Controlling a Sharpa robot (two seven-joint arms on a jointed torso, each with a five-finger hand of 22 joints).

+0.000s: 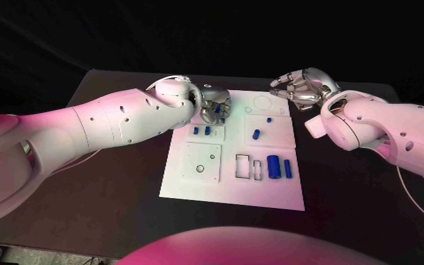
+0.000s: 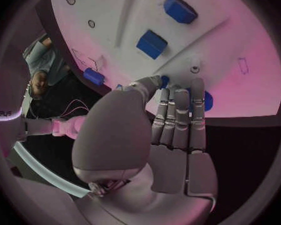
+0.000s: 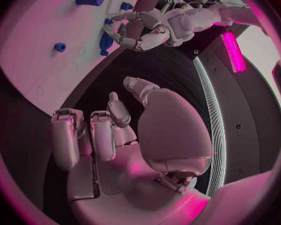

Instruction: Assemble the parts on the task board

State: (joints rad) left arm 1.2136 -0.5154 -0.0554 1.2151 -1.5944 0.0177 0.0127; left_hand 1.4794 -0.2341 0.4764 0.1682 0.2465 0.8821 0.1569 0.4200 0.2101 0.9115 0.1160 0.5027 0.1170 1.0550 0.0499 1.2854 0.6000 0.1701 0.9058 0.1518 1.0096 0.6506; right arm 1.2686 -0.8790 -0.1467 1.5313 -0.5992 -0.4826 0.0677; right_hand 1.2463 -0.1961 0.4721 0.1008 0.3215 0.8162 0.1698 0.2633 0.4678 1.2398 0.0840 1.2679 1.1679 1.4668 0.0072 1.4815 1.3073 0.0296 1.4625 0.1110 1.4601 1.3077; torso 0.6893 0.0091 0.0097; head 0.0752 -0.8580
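Two hands over the bench's far half. Left hand (image 1: 209, 100) at the board's (image 1: 234, 185) far-left corner, fingers (image 2: 178, 115) part open, above the blue parts (image 2: 200, 101). Right hand (image 1: 302, 88) just off the far-right corner, fingers (image 3: 84, 135) curled in, holding nothing. More parts (image 1: 274, 167) lay near the board's right edge.

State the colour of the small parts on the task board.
Blue parts on the white task board; clearest in the head view.

Black table (image 1: 115, 179) is sitting against total darkness, nothing showing past its far edge. Pinkish light is washing over everything. Beyond the table's edge a pink light strip (image 3: 233, 50) is glowing, and a pale ribbed band (image 3: 210, 115) is curving beside it.
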